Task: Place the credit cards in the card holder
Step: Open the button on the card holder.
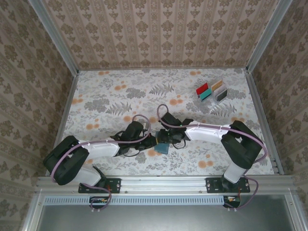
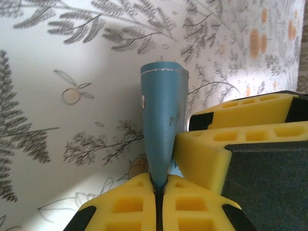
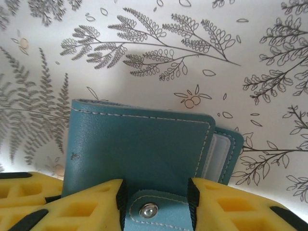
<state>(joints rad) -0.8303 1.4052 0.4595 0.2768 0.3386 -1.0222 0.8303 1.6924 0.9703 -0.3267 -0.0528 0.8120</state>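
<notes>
Top looks down; close wrist views share the card holder (image 3: 139,149).

A robot lab test booth: aluminium frame (image 1: 163,182), wallpapered walls (image 1: 159,33), floral-papered table (image 1: 120,96).

A tabletop (image 1: 120,91) papered in grey ferns and orange blossoms fills the enclosure, walled at 9 (image 1: 24,72), 12 (image 1: 159,29) and 3 o'clock (image 1: 288,62) with beige damask wallpaper. Aluminium posts rise from the corners at 11 (image 1: 53,36) and 1 o'clock (image 1: 263,36) – a metal rail (image 1: 163,182) and grey panel (image 1: 163,216) close the edge at 6 o'clock. Light is even, shadows soft.
</notes>
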